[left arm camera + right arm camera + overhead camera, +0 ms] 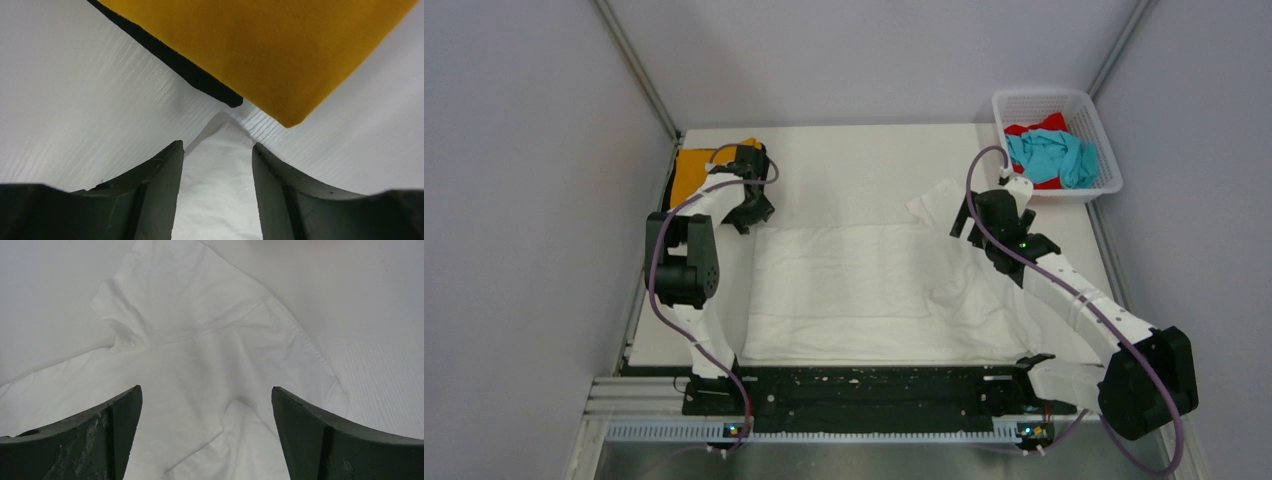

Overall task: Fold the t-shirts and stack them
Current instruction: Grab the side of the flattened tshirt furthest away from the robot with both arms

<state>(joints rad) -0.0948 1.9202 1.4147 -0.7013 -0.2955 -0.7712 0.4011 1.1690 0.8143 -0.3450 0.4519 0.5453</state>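
A large white t-shirt [874,290] lies spread flat in the middle of the table. My left gripper [746,222] is low at its far left corner, open, with the cloth corner [220,185] between the fingers [160,175]. My right gripper [962,228] hovers wide open over the right shoulder and sleeve [165,295], holding nothing. A folded orange t-shirt [692,172] lies on a black one [200,77] at the back left, just beyond my left gripper [217,147]. A teal t-shirt [1054,155] and a red one [1036,127] sit crumpled in the basket.
The white mesh basket [1106,160] stands at the back right corner. The white tabletop [864,160] shows behind the shirt. Grey walls close in left, right and back. A black rail [864,390] runs along the near edge by the arm bases.
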